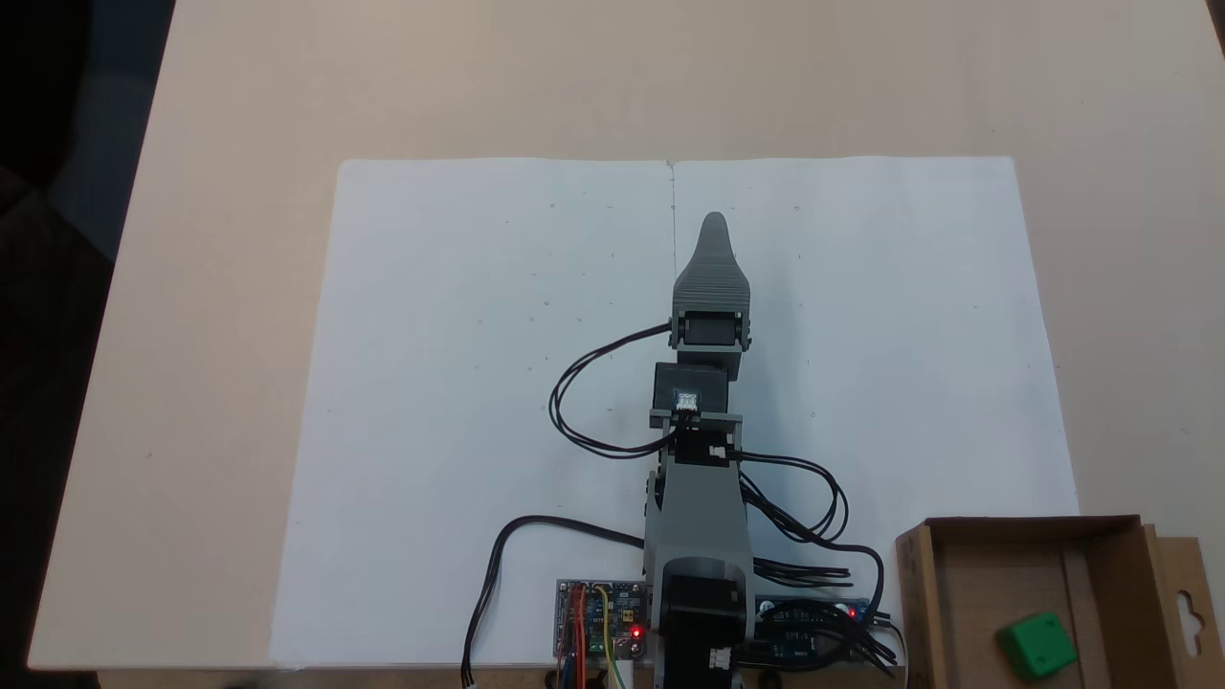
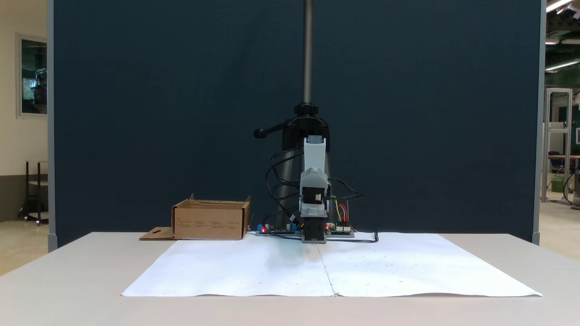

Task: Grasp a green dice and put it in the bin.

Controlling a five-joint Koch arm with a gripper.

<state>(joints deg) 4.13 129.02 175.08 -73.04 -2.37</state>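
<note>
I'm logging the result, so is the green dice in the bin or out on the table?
In. The green dice lies on the floor of the bin, enclosed by its cardboard walls.

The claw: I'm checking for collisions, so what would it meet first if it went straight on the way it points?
Nothing, it seems: ahead of the claw lie only white paper and bare table. Its height is unclear.

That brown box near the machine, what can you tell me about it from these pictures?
The bin is a shallow, open-topped brown cardboard box with low walls, sitting upright on the table beside the arm's base. A flat flap with a keyhole-shaped cutout sticks out from one side and lies on the table. A crease runs across its floor. The green dice rests inside on the bottom. One outer wall carries small print, too small to read.
</note>
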